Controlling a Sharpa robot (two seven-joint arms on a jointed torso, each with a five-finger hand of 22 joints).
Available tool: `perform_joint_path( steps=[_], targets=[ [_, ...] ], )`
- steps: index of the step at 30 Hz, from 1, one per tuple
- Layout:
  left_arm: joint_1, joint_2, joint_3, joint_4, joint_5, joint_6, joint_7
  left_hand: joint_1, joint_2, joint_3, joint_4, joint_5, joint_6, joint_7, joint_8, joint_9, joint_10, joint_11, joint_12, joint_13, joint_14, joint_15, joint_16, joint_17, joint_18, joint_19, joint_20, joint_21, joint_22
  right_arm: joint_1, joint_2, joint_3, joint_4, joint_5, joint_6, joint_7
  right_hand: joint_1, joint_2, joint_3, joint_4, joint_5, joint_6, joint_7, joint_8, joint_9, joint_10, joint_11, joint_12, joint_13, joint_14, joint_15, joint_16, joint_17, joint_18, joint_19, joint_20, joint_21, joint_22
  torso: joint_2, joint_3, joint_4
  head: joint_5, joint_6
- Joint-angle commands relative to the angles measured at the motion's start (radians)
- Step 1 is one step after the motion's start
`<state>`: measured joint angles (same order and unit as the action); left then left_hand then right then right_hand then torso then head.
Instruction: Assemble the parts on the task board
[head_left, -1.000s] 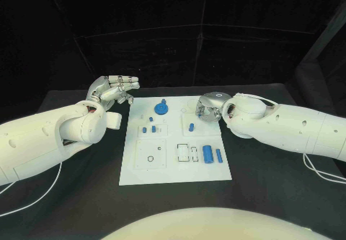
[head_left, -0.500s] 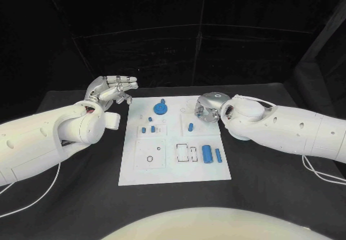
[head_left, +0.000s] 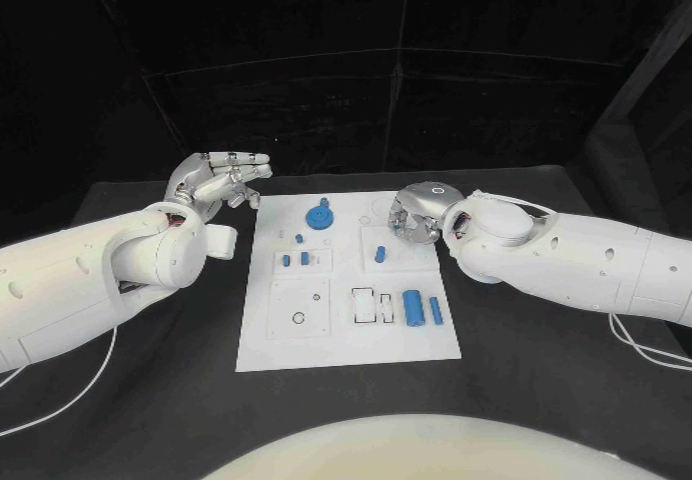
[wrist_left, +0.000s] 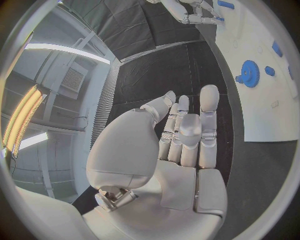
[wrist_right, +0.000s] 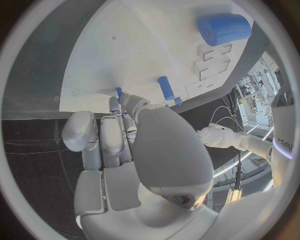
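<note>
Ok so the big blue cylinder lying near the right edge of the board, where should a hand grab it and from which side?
The large blue cylinder lies flat on the task board, long axis running away from the robot. Probably best: come straight down from above and pinch its round sides at mid-length. A slimmer blue pin lies close on its right, so keep the fingers narrow. The right hand is nearer.

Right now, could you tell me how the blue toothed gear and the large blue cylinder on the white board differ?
The blue toothed gear is flat and round, lying near the board's far edge; the large blue cylinder is long and smooth-sided, lying on its side nearer the robot. Both are blue and rest on the white board, untouched by either hand.
</note>
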<state>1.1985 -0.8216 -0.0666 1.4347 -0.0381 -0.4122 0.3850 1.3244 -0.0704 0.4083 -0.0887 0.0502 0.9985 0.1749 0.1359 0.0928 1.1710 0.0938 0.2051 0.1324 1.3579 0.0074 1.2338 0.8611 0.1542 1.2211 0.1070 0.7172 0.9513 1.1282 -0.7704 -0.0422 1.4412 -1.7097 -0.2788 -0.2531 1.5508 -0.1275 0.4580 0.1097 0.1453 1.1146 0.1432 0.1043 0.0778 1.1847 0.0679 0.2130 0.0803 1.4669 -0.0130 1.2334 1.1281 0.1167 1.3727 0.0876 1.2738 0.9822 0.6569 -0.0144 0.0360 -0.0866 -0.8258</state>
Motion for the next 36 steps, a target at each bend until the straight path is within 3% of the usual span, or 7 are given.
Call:
perform_joint_path(
  steps=[1,9,16,20,26,30,36],
  targets=[
    [0.001,-0.002,0.001,-0.001,0.004,0.0,0.019,0.01,0.002,-0.007,0.0,0.002,-0.008,0.001,0.007,-0.002,-0.006,0.0,0.006,0.001,-0.004,0.003,-0.006,-0.001,0.015,-0.006,0.003,0.0,-0.001,0.002,-0.009,0.001,0.012,-0.013,-0.037,-0.004,-0.013,0.0,0.001,-0.005,-0.006,0.006,0.0,0.001,0.0,0.006,-0.001,0.001,0.001,0.029,-0.005,0.0,0.001,-0.011,0.003,-0.001,0.003,0.001,0.0,-0.0001,0.0011,0.001,0.0],
    [0.001,-0.007,0.001,-0.002,0.004,-0.002,0.017,0.009,0.003,-0.01,0.0,0.002,-0.013,0.003,0.008,-0.003,-0.013,0.002,0.008,0.002,-0.004,0.004,-0.005,0.0,0.015,-0.005,0.004,0.001,0.0,0.005,-0.044,0.002,0.053,0.002,-0.033,0.009,-0.022,-0.007,0.006,-0.012,-0.002,0.007,-0.001,-0.001,-0.001,0.009,-0.001,0.0,0.001,0.029,-0.006,0.002,0.001,-0.011,0.003,-0.002,0.005,0.002,-0.001,-0.0012,0.0018,0.002,0.001],
    [0.001,-0.01,0.001,-0.003,0.006,-0.005,0.017,0.008,0.003,-0.013,0.001,0.002,-0.018,0.005,0.009,-0.004,-0.017,0.004,0.01,0.003,-0.003,0.005,-0.003,0.001,0.015,-0.003,0.005,0.001,0.001,0.013,-0.085,0.004,0.135,0.048,-0.057,0.046,-0.027,-0.01,0.012,-0.019,0.006,0.009,-0.002,-0.003,-0.001,0.011,-0.002,-0.001,0.001,0.029,-0.007,0.003,0.001,-0.011,0.003,-0.003,0.006,0.004,0.0,0.0001,-0.0001,0.008,0.002],
    [0.001,-0.009,0.001,-0.002,0.015,-0.002,0.018,0.008,0.003,-0.015,0.001,0.002,-0.023,0.006,0.009,-0.005,-0.021,0.004,0.011,0.003,-0.002,0.006,-0.001,0.003,0.014,-0.002,0.006,0.003,0.002,0.017,-0.093,0.017,0.178,0.082,-0.09,0.083,-0.029,-0.011,0.014,-0.021,0.008,0.009,-0.001,-0.004,-0.002,0.01,-0.002,-0.001,0.001,0.029,-0.007,0.003,0.0,-0.011,0.003,-0.003,0.006,0.003,-0.001,-0.0011,0.0022,0.015,0.008],
    [0.001,-0.007,0.001,-0.001,0.021,0.001,0.018,0.008,0.002,-0.016,0.001,0.002,-0.025,0.006,0.01,-0.005,-0.023,0.005,0.012,0.003,-0.001,0.006,0.001,0.007,0.014,0.0,0.006,0.006,0.005,0.018,-0.09,0.027,0.222,0.146,-0.129,0.144,-0.03,-0.011,0.018,-0.024,0.011,0.009,-0.001,-0.005,-0.002,0.01,-0.001,-0.002,0.0,0.03,-0.007,0.005,0.003,-0.012,0.004,-0.004,0.008,0.007,0.0,-0.0013,0.0033,0.032,0.017],
    [0.001,-0.006,0.001,0.001,0.022,0.005,0.017,0.008,0.002,-0.017,0.001,0.002,-0.027,0.007,0.01,-0.006,-0.024,0.005,0.013,0.003,0.0,0.007,0.002,0.009,0.013,0.002,0.007,0.009,0.007,0.019,-0.067,0.029,0.227,0.171,-0.129,0.167,-0.031,-0.01,0.02,-0.025,0.012,0.009,-0.001,-0.005,-0.002,0.01,-0.001,-0.003,0.0,0.03,-0.007,0.006,0.003,-0.012,0.004,-0.004,0.008,0.008,-0.001,-0.0025,0.0032,0.05,0.015],
    [0.001,-0.002,0.001,0.002,0.026,0.011,0.017,0.005,0.003,-0.02,0.003,0.001,-0.029,0.008,0.012,-0.006,-0.027,0.006,0.015,0.004,0.0,0.008,0.003,0.008,0.013,0.002,0.007,0.007,0.006,0.017,-0.012,0.027,0.208,0.158,-0.101,0.168,-0.036,-0.012,0.021,-0.027,0.012,0.009,0.0,-0.007,-0.003,0.01,-0.001,-0.004,0.0,0.03,-0.007,0.005,0.001,-0.012,0.003,-0.004,0.007,0.005,0.0,-0.0016,0.0025,0.094,0.012]
  ],
)
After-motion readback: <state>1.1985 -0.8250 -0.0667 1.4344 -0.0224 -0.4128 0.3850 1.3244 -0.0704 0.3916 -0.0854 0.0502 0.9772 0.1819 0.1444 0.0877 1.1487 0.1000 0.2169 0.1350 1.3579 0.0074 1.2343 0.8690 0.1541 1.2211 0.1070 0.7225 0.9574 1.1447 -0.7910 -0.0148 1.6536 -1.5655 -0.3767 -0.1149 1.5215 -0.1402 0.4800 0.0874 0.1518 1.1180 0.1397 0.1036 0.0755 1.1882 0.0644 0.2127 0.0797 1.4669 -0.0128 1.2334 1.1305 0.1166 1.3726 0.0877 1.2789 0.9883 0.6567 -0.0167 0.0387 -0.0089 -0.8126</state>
